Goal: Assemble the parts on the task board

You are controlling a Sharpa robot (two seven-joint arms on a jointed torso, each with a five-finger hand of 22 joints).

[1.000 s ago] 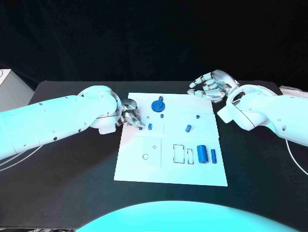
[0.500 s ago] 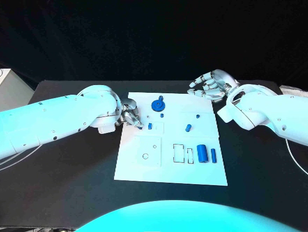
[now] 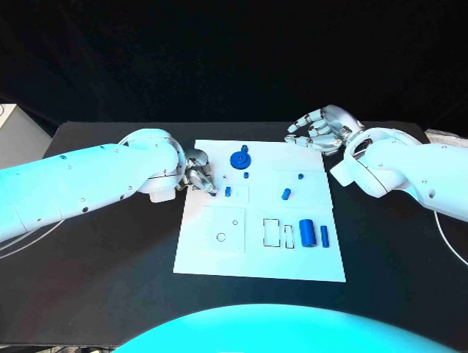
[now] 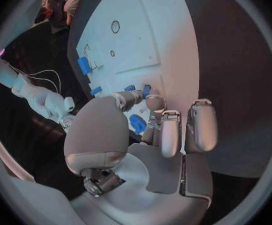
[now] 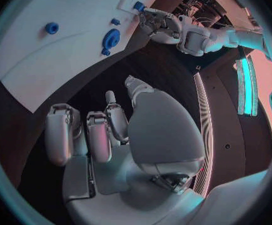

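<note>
Black table under a dark backdrop, white task board lying flat at its middle. No writing or brand can be read anywhere on the board; its markings are thin outlines only. Nearest part of the board: two rectangular outlines with a fat blue cylinder and a slim blue pin just beside them, and a small ring outline toward the left side. Mid-board: a short blue peg lying tilted, and a small blue part near the left edge. Left hand sits at that edge, fingertips curled together close to the small part; the wrist view shows a blue piece at the fingertips, but whether it is pinched or merely touched I cannot tell. Farther back: a blue gear with a tiny blue piece near it. Right hand hovers off the far right corner, fingers loosely curled and apart, grasping nothing. Right forearm is cut off by the frame.
</note>
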